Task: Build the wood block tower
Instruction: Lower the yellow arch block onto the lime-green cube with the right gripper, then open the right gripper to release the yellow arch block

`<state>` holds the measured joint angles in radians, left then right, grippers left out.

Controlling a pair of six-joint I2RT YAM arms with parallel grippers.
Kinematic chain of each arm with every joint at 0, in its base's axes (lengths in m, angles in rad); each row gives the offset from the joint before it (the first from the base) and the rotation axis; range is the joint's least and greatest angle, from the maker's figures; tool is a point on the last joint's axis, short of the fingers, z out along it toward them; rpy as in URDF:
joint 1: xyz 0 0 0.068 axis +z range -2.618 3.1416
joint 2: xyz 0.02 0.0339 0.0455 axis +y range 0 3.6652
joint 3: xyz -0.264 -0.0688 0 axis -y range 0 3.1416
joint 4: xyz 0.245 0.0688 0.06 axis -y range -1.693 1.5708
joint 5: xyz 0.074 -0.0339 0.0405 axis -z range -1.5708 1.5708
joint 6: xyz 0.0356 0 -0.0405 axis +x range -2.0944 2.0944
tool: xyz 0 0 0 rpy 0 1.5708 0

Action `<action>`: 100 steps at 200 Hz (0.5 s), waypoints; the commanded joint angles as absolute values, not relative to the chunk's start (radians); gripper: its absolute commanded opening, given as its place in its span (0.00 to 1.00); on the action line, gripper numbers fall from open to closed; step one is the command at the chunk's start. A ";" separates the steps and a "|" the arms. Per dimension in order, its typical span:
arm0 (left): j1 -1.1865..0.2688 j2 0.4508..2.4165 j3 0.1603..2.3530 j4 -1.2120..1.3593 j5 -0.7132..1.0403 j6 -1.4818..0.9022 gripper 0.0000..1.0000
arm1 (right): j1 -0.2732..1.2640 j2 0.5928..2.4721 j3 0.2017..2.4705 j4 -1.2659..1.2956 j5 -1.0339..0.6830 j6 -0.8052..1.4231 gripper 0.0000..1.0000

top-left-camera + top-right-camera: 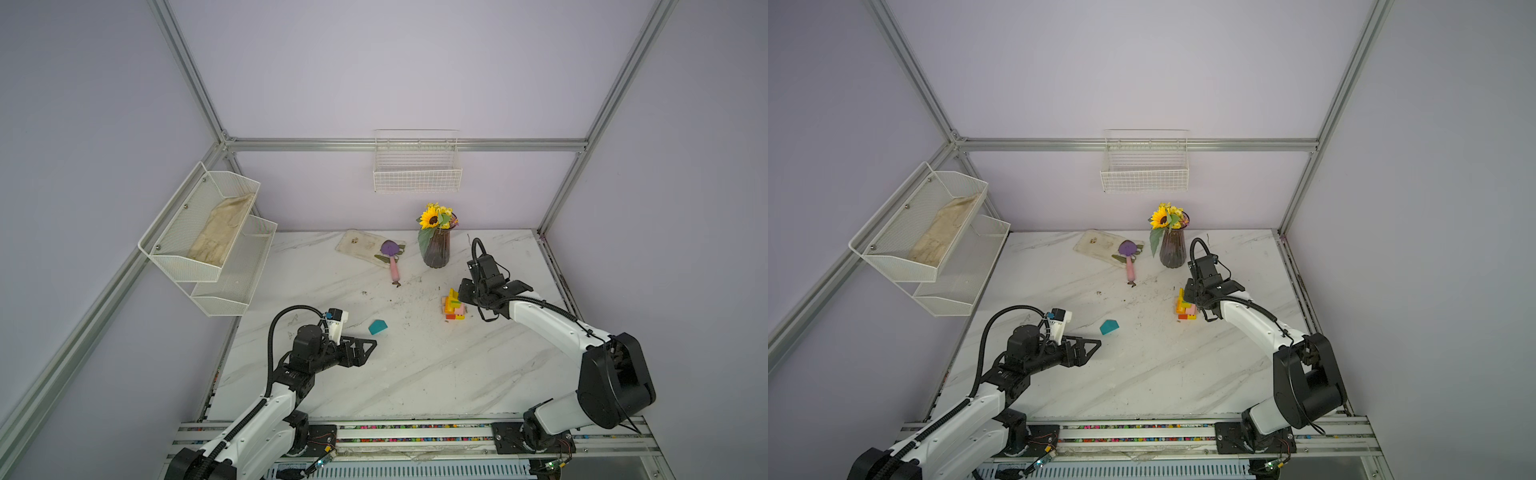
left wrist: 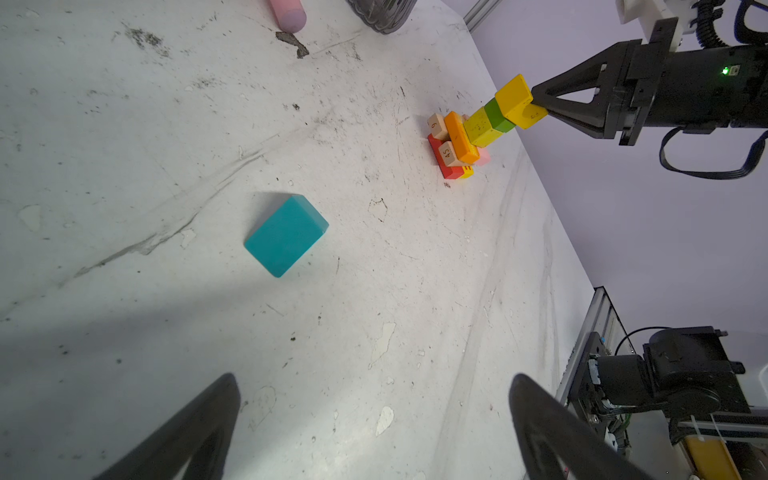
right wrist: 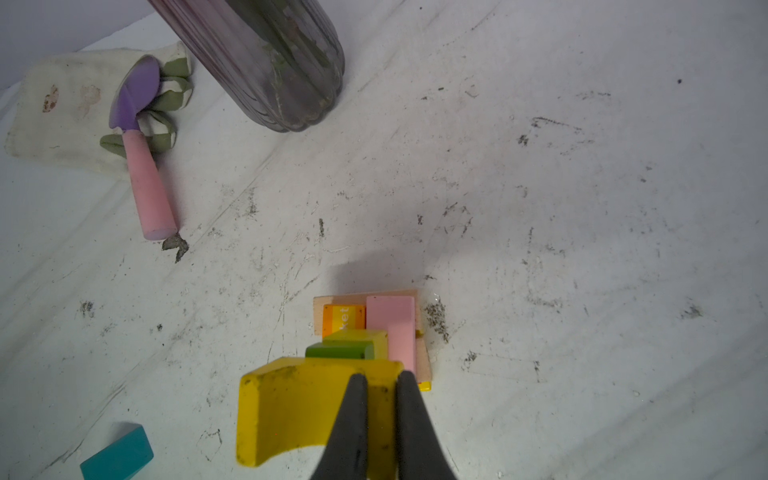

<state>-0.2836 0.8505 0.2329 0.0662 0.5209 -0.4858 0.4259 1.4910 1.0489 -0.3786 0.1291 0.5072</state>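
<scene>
The tower [image 1: 453, 306] [image 1: 1185, 307] stands right of the table's middle: red base, tan bars, orange, pink and yellow-green blocks, then a green block [image 2: 496, 116]. A yellow arch [image 2: 516, 101] [image 3: 299, 407] lies against the green block at the top. My right gripper [image 3: 383, 384] [image 2: 540, 106] [image 1: 459, 293] is shut on one leg of the arch. A teal pointed block [image 1: 377, 327] [image 1: 1109, 327] [image 2: 286, 235] lies flat on the table, apart from the stack. My left gripper [image 2: 374, 384] [image 1: 368, 347] hovers low just short of it, open, with nothing between its fingers.
A dark ribbed sunflower vase [image 1: 436, 251] stands just behind the tower. A pink-handled purple scoop [image 1: 392, 259] lies on a soiled glove [image 1: 359, 245] at the back. White wire baskets hang on the left wall [image 1: 208, 237] and back wall [image 1: 417, 172]. The table's right edge [image 1: 559, 286] is near.
</scene>
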 commanded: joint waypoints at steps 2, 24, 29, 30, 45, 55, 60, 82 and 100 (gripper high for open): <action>-0.284 0.837 0.261 0.104 0.535 -0.466 1.00 | 0.424 1.502 1.077 -0.391 0.149 0.498 0.10; -0.284 0.837 0.261 0.104 0.535 -0.466 1.00 | 0.424 1.507 1.080 -0.394 0.150 0.498 0.10; -0.284 0.838 0.262 0.104 0.536 -0.466 1.00 | 0.424 1.508 1.080 -0.394 0.150 0.499 0.10; -0.284 0.837 0.262 0.105 0.537 -0.466 1.00 | 0.424 1.508 1.080 -0.394 0.150 0.499 0.10; -0.284 0.837 0.261 0.104 0.537 -0.466 1.00 | 0.424 1.509 1.082 -0.396 0.150 0.498 0.10; -0.284 0.837 0.261 0.104 0.537 -0.466 1.00 | 0.424 1.512 1.083 -0.396 0.147 0.496 0.11; -0.284 0.836 0.261 0.104 0.537 -0.466 1.00 | 0.424 1.511 1.083 -0.397 0.148 0.495 0.12; -0.284 0.837 0.261 0.105 0.537 -0.466 1.00 | 0.425 1.509 1.083 -0.401 0.149 0.497 0.24; -0.284 0.837 0.261 0.105 0.537 -0.466 1.00 | 0.425 1.503 1.081 -0.408 0.153 0.497 0.31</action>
